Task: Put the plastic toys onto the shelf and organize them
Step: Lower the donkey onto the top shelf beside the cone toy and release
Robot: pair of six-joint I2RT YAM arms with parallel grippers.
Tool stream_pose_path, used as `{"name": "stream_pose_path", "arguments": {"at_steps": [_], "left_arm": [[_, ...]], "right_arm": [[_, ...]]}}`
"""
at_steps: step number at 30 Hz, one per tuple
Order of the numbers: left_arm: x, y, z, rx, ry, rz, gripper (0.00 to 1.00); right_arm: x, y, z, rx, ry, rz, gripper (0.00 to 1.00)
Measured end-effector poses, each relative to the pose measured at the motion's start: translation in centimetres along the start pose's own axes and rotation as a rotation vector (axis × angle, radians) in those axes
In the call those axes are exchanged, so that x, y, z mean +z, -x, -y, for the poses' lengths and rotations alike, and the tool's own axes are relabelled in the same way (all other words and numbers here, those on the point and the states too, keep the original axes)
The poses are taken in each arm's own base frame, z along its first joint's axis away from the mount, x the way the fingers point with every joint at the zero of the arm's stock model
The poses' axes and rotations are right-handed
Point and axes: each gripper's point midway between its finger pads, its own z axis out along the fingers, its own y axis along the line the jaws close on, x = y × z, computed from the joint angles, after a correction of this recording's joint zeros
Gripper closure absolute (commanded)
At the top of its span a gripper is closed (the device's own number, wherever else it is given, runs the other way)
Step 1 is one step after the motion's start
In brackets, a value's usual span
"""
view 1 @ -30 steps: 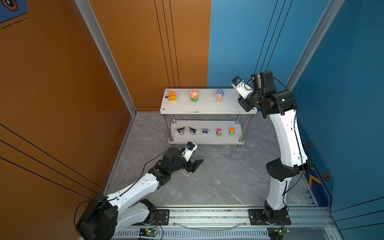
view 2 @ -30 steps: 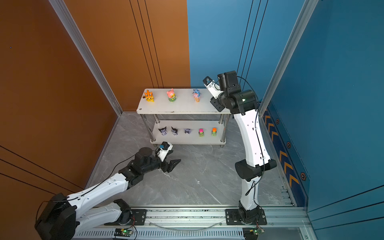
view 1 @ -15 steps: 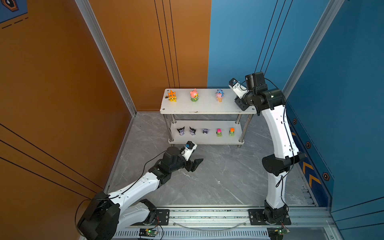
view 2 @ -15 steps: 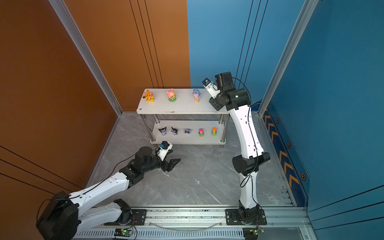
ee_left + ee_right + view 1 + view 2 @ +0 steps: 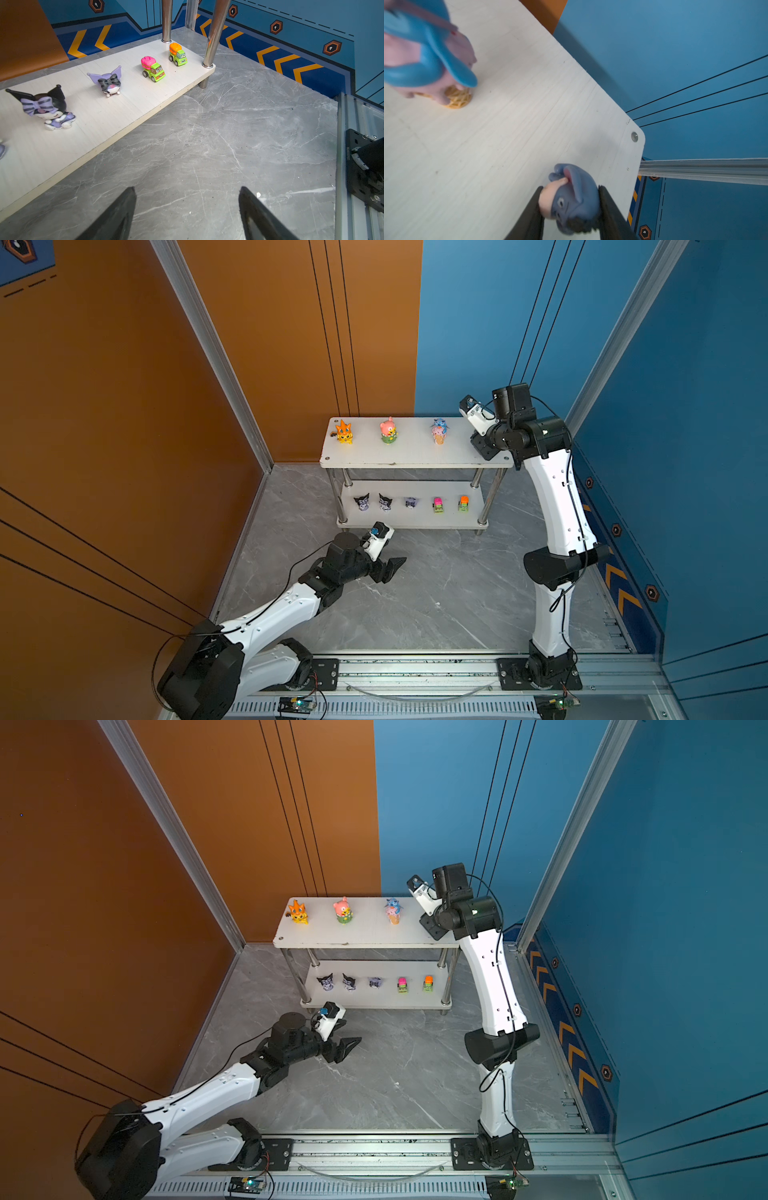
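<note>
The small grey-blue plastic donkey figurine (image 5: 575,204) is gripped by its head between the black jaws of the right claw (image 5: 570,189), over the bare end of the upper board of the two-tier white shelf with chrome posts (image 5: 411,450). Whether the board is already touched cannot be told. That spot is judged to be chosen to extend the evenly spaced row formed by the orange spiky creature (image 5: 344,433), the pink bear (image 5: 388,431) and the blue figure on a waffle cone (image 5: 439,432). On the lower board like is kept with like: three black-and-purple eared heads (image 5: 385,502) are lined up beside the pink-topped green truck (image 5: 438,504) and the orange-topped green truck (image 5: 463,503). The left claw (image 5: 186,188) is spread wide and empty, held low over the grey marble-patterned tabletop (image 5: 228,135) just before the shelf, presumably kept clear. The cell is enclosed by orange wall panels (image 5: 124,406) and blue wall panels (image 5: 685,406), with an aluminium rail (image 5: 415,668) along the front.
</note>
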Motion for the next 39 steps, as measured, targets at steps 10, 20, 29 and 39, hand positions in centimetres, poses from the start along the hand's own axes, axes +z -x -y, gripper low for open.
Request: {"name": "stream_pose_path", "arguments": {"at_steps": [10, 20, 29, 39], "left_arm": [[0.07, -0.08, -0.25, -0.009, 0.001, -0.002, 0.22], [0.17, 0.19, -0.43, -0.014, -0.003, 0.006, 0.22], [0.16, 0.40, -0.28, -0.013, -0.013, 0.013, 0.22], [0.16, 0.48, -0.27, -0.014, -0.013, 0.016, 0.22]], "right_arm": [[0.76, 0.30, -0.14, 0.006, 0.008, 0.011, 0.63], [0.77, 0.25, 0.00, 0.015, 0.013, 0.014, 0.52], [0.77, 0.25, 0.36, 0.048, 0.016, 0.024, 0.39], [0.75, 0.28, 0.66, 0.094, 0.044, 0.046, 0.29]]}}
